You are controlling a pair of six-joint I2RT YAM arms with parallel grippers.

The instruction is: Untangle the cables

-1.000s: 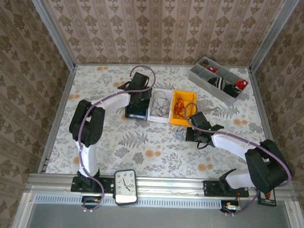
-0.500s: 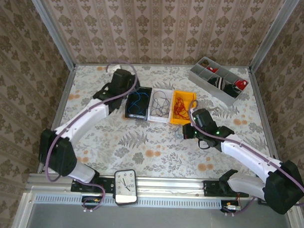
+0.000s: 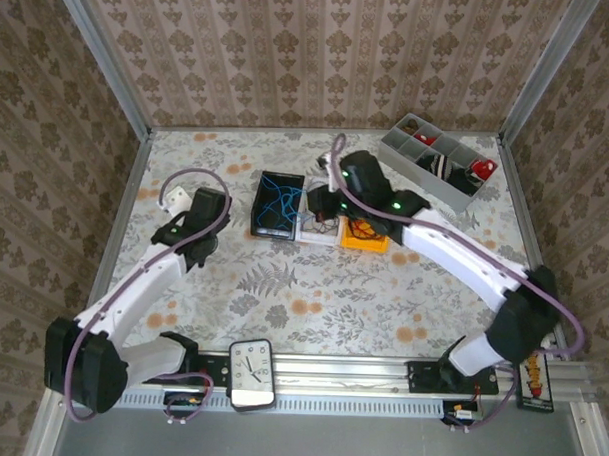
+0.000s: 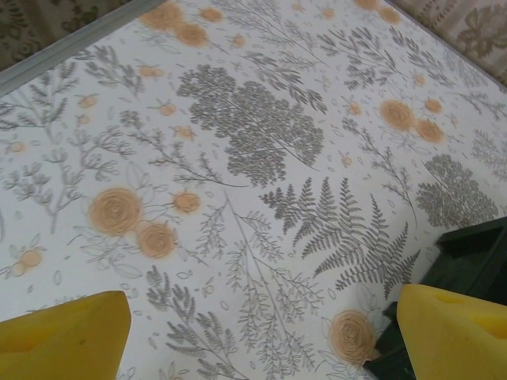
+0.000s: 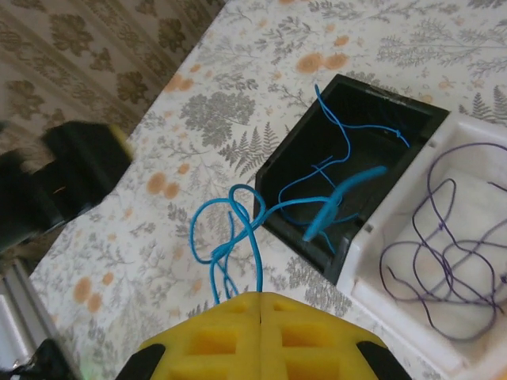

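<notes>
My right gripper (image 5: pixel 260 305) is shut on a blue cable (image 5: pixel 238 229). Its loops hang over the table just beside the black bin (image 5: pixel 305 229), and more blue strands (image 5: pixel 348 178) lie inside that bin. A dark purplish-grey cable (image 5: pixel 444 257) lies coiled in the white bin (image 5: pixel 372 289). From above, the right gripper (image 3: pixel 324 199) hovers over the white bin, next to the black bin (image 3: pixel 260 226). A red cable (image 3: pixel 362 230) lies in the orange bin (image 3: pixel 369 245). My left gripper (image 3: pixel 191 229) is left of the bins. Its yellow fingers (image 4: pixel 63 336) stand wide open over bare tablecloth.
A grey divided tray (image 3: pixel 427 167) with small parts stands at the back right. A clock (image 3: pixel 251 371) sits on the front rail. A dark corner (image 4: pixel 475 253) shows by the left gripper's right finger. Metal rails and patterned walls border the flowered table.
The left arm has swung back to the left, away from the black bin, and its jaws have opened. The right arm has carried the blue cable from the table up to the bins.
</notes>
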